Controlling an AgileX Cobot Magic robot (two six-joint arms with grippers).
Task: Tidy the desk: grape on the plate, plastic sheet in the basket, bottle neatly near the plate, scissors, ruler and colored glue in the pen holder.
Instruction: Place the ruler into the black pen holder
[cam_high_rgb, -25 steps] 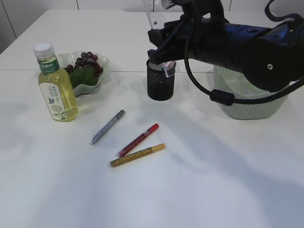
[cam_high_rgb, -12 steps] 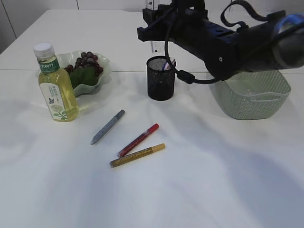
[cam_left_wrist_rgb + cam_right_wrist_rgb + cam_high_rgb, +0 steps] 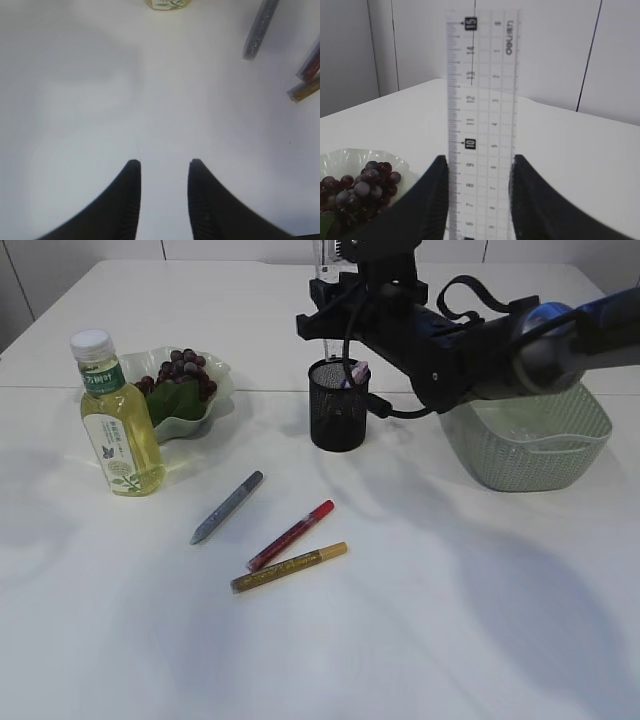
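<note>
Ruler (image 3: 481, 125) stays clamped upright in the right pincer (image 3: 479, 200), brought closer to the pen holder (image 3: 338, 405).

desk: white table (image 3: 420, 620) | sitting on it: bottle (image 3: 117, 423), plate (image 3: 195, 410), pen holder (image 3: 338, 410), basket (image 3: 530, 455), three glue pens (image 3: 290, 540)

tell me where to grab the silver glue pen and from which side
Grip the silver glue pen at mid-barrel, coming straight down from above. It lies flat on the table, slanted, apart from the other pens, so set the claw fingers across its narrow width.
</note>
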